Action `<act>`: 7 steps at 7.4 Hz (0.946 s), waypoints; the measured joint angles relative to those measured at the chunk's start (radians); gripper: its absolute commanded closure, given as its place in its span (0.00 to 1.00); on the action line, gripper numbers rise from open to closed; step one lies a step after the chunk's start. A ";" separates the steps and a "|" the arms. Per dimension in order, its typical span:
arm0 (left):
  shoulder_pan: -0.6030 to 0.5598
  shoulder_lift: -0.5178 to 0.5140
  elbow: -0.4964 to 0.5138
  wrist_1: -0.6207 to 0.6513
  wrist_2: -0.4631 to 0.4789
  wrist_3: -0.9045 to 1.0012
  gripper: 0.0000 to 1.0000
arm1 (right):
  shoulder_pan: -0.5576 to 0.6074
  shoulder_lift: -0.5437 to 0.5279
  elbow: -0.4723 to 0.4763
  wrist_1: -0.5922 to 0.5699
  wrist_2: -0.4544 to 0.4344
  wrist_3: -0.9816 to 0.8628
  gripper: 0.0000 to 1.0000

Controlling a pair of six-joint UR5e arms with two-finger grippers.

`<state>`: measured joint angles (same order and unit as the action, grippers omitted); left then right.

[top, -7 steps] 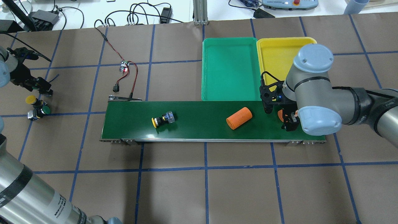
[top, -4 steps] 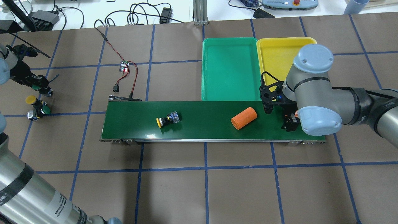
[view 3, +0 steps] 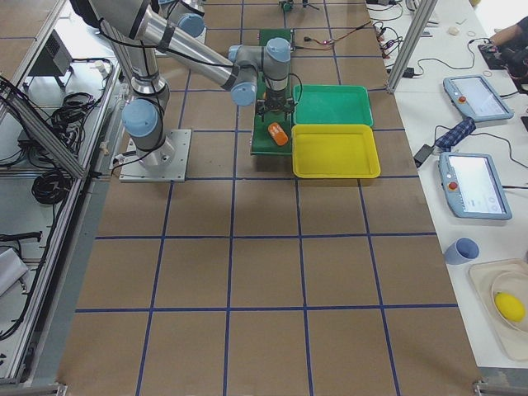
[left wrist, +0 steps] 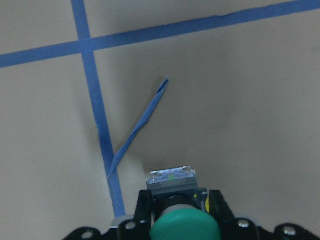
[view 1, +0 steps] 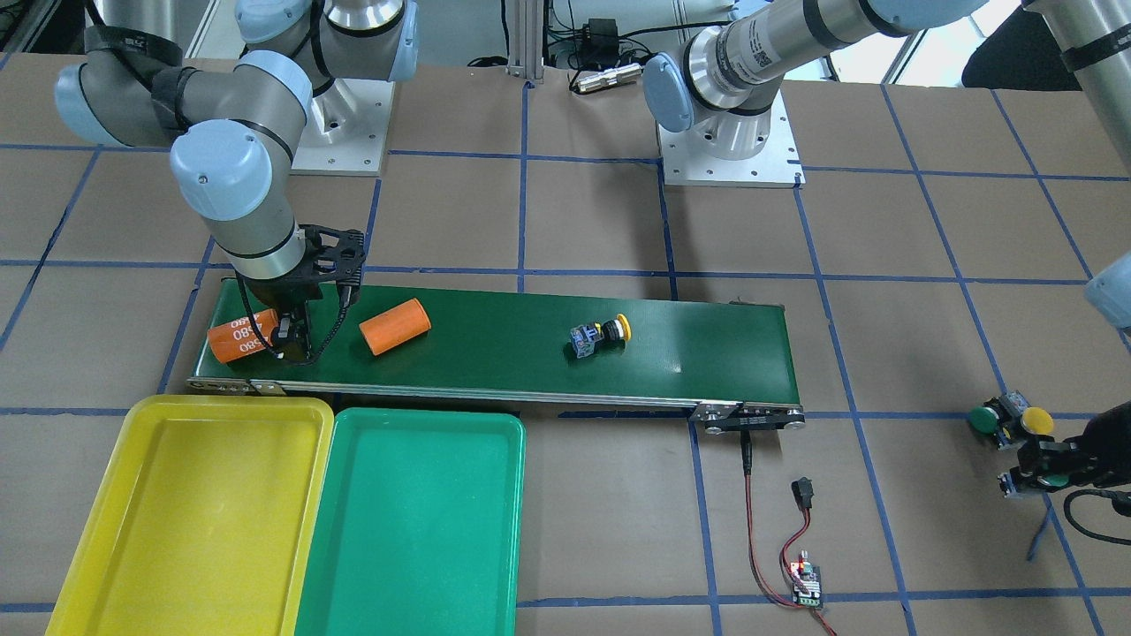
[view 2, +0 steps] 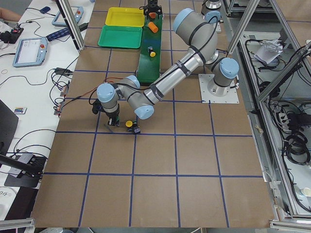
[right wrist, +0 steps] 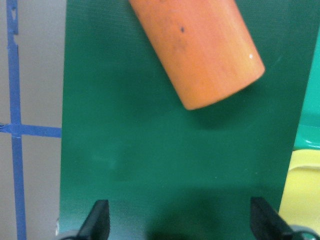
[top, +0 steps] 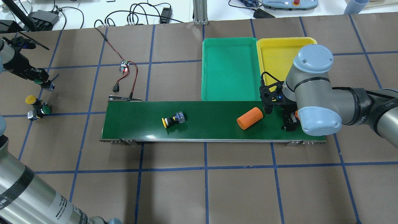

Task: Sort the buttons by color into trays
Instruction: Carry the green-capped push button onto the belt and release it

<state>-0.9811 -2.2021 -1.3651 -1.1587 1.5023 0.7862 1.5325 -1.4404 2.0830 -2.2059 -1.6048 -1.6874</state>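
Hiding half the printed cylinder (view 1: 234, 336), the right gripper (right wrist: 181, 217) gapes empty; the left gripper (left wrist: 182, 210) pinches a green button (left wrist: 184, 226).

The right tool (top: 290, 122), fingers spread, is hanging over the conveyor belt (top: 211, 132) at its right end in the overhead view. A printed orange cylinder (view 1: 240, 338) just beside it and a plain orange cylinder (top: 249, 118) near on its left are crowding it. Open belt is lying between that plain cylinder and the yellow button (top: 173, 119). The green tray (top: 231, 70) and the yellow tray (top: 275, 54) are showing bare floors. At far left, the left tool (top: 43, 82), clamping a green button (left wrist: 172, 182), is standing near two desk buttons (top: 37, 107).
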 measured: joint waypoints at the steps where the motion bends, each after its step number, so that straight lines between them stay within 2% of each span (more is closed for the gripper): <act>1: -0.042 0.053 -0.030 -0.038 -0.003 -0.001 1.00 | 0.000 0.000 0.000 0.000 0.000 0.000 0.00; 4: -0.188 0.276 -0.232 -0.127 -0.056 -0.021 1.00 | 0.000 0.000 0.000 0.000 0.000 0.000 0.00; 7: -0.381 0.432 -0.419 -0.122 -0.093 -0.272 1.00 | 0.000 0.000 0.000 0.000 -0.001 0.000 0.00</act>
<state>-1.3625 -1.7698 -1.7841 -1.2810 1.4091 0.5139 1.5325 -1.4404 2.0831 -2.2059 -1.6053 -1.6874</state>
